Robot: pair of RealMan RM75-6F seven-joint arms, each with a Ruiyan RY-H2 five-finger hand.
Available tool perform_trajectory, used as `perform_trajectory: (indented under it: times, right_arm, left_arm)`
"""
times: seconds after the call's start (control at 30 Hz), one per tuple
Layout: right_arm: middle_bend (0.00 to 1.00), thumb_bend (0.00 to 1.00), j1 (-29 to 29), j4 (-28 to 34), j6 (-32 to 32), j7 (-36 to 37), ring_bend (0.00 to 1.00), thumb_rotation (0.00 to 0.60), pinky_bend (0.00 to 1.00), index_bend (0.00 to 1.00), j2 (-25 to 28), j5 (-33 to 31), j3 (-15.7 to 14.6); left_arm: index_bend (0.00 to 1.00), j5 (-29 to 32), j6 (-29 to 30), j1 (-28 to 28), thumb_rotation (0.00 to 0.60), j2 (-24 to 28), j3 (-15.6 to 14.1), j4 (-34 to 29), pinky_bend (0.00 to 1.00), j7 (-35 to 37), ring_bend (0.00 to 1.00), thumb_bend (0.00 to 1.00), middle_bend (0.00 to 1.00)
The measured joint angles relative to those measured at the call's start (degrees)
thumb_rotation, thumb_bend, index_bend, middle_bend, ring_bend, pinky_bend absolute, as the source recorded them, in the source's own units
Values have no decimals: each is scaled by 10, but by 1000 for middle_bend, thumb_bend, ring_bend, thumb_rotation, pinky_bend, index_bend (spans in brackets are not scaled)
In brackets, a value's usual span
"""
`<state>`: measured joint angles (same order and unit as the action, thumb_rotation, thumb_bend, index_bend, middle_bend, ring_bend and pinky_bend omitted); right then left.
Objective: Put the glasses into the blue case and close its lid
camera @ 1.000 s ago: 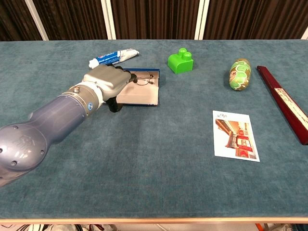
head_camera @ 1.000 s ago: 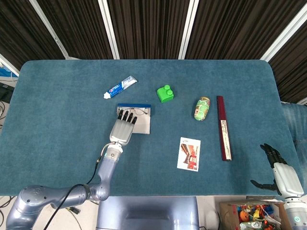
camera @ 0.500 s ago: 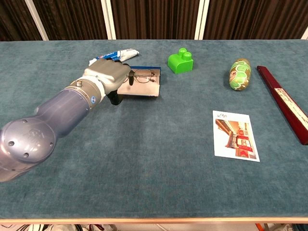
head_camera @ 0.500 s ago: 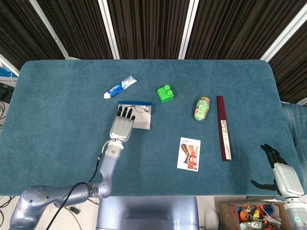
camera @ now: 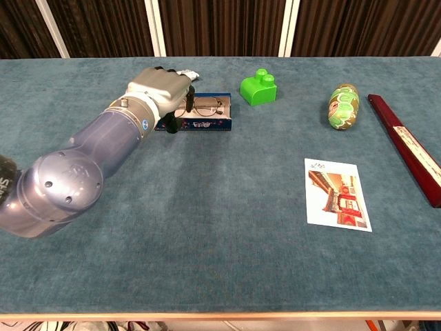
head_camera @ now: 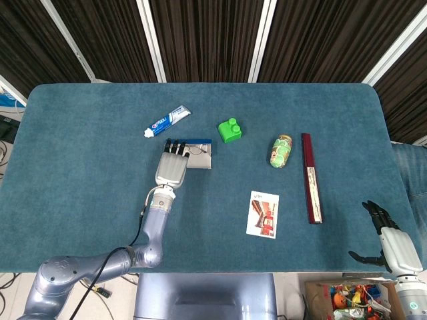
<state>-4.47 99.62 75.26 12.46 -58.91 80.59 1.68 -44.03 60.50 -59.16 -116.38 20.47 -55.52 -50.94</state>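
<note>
Glasses (camera: 204, 107) first: where are they?
Lying in the blue case (head_camera: 200, 160), just past the left hand's (camera: 160, 88) fingertips and a little to its right. In the chest view the frames show above the lid's edge.

So the first half is done?
I'd say so. They sit inside the tray, apart from the fingers.

And the lid (camera: 207, 125)?
Standing roughly upright along the side of the case nearest the robot, its blue printed outside facing the chest camera. It isn't down over the glasses yet, so I'd call the closing about halfway.

What is the left hand doing with it?
It grips the lid at its left end. The dark thumb is in front of the blue face and the fingers curl over the top edge behind it.

What's left?
Folding the lid away from the robot over the glasses and pressing it flat, then letting go. The risk, as I see it, is the case sliding on the cloth, since only one hand is on it.

The right hand (head_camera: 393, 243)?
Far off to the right, over the table's near right corner. Its fingers are spread and it grasps nothing.

Anything close to the working hand?
A toothpaste tube (head_camera: 168, 120) just beyond it and a green block (camera: 258, 87) further right — both clear of the case
</note>
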Motion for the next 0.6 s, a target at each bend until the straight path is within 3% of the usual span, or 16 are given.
perform_trajectory:
  times: [0.37,0.6]
  right_arm:
    - [0,132,0,1,-2,-2,34,600,177,18,0,-4,1]
    - [0,132,-1,2,-4,-5,34,600,177,18,0,-6,1]
  left_arm:
    - [415,-2,-26,-10,600,-22,12,70,51,34,35,441,103]
    - [420,-17,-29,-4,600,-27,8,83,51,50,34,406,103]
